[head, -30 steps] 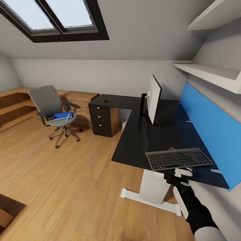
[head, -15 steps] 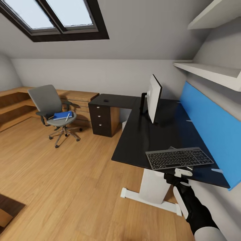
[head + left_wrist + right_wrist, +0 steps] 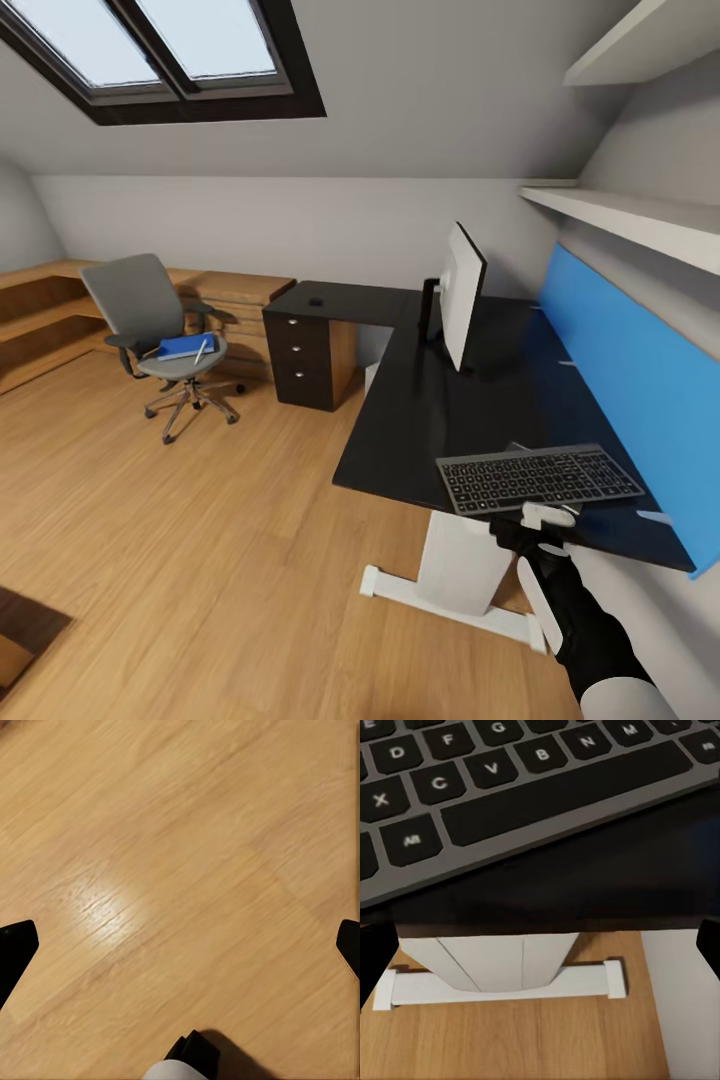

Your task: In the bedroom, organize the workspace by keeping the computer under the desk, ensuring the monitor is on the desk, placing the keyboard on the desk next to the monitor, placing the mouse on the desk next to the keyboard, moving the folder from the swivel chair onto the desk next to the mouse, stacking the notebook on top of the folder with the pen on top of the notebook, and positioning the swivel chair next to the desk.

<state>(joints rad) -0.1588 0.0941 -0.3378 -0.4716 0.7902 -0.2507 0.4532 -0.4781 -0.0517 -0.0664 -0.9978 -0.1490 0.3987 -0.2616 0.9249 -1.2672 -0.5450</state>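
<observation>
The right end effector [image 3: 545, 517] sits at the near edge of the bench [image 3: 450, 400], just under the front rim of the keyboard [image 3: 538, 477]; its fingers stand wide apart in the right wrist view, gripping nothing, and the left end effector [image 3: 180, 945] is likewise spread wide over bare floor [image 3: 180, 855]. The keyboard lies directly ahead of the right end effector, its long axis running crosswise along the bench edge and its near side resting mostly on the desktop. The monitor [image 3: 462, 293] stands well beyond it, so the right arm is much the nearer for pushing the keyboard that way.
</observation>
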